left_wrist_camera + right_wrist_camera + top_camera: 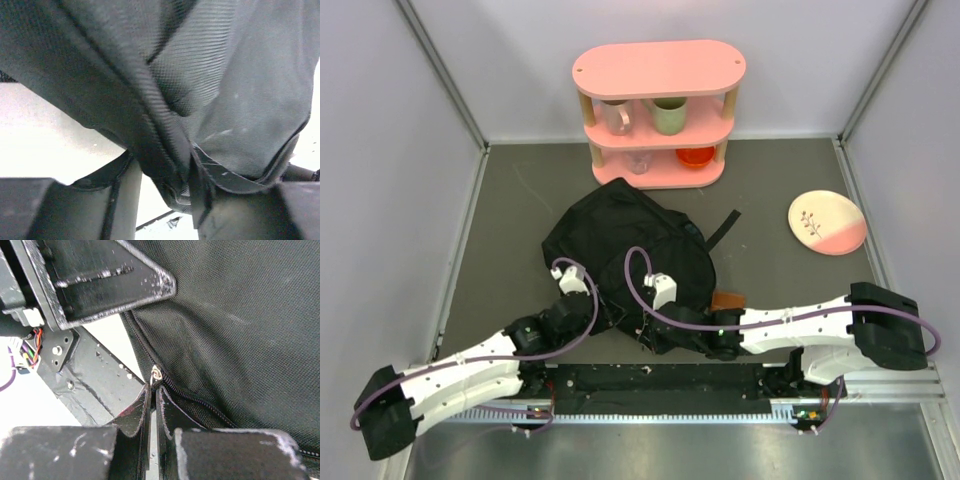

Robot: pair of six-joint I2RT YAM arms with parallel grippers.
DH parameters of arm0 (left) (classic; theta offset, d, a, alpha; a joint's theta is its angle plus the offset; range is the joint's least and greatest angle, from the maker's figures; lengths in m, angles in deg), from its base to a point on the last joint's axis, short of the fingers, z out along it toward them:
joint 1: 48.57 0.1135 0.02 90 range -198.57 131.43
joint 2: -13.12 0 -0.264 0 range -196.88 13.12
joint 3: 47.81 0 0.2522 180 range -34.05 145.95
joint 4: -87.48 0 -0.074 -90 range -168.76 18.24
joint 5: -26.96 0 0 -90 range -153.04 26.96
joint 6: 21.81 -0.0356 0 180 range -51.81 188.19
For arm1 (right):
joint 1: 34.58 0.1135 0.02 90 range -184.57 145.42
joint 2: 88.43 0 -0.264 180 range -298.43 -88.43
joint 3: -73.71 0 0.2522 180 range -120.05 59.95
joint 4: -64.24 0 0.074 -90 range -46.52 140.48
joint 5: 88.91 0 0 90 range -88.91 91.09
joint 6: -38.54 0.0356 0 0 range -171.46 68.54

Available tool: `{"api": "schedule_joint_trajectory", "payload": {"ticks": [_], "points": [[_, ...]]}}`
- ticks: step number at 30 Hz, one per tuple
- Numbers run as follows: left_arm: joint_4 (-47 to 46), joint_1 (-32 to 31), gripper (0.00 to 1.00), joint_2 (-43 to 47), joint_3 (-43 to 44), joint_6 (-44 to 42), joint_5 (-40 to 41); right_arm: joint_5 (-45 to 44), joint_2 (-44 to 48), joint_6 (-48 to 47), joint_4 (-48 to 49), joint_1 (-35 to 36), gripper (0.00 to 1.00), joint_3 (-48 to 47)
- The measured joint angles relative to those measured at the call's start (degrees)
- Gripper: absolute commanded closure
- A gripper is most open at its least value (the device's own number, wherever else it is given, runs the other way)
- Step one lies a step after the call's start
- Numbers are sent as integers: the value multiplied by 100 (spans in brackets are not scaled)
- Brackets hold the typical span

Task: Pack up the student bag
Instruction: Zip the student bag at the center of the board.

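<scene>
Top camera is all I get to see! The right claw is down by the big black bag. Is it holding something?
Observer: Yes. The right wrist view shows the right gripper pinched shut on the zip pull of the student bag.
Operator: Is the zip open there?
Observer: It doesn't look open. From the pull, a closed-looking line of zip teeth runs along the bag's edge.
Operator: And the left claw?
Observer: The left wrist view shows a fold of the bag's fabric between the fingers of the left gripper. I can't tell whether it is squeezing.
</scene>
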Motion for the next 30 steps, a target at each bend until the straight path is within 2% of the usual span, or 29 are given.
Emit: {"api": "schedule_joint_trajectory", "payload": {"ticks": [3, 4, 10, 17, 21, 27, 30], "points": [[-17, -39, 95, 96, 133, -46, 236, 46, 9, -4, 7, -2, 100, 0], [-13, -46, 100, 166, 142, -59, 328, 61, 20, -4, 20, -2, 100, 0], [651, -66, 100, 739, 173, -92, 837, 210, -35, -2, 225, -57, 100, -61], [2107, 280, 100, 1314, 656, -278, 1390, 767, -1099, 98, 647, -98, 100, -879], [2562, 791, 100, 1375, 887, -638, 1292, 1078, -1471, 87, 820, -109, 100, -1281], [2529, 1904, 100, 1257, 887, -1300, 529, 1139, -1484, 22, 824, -149, 100, -1340], [2435, 2173, 83, 1215, 883, -1488, 153, 1182, -1480, -61, 802, -151, 100, -1340]]}}
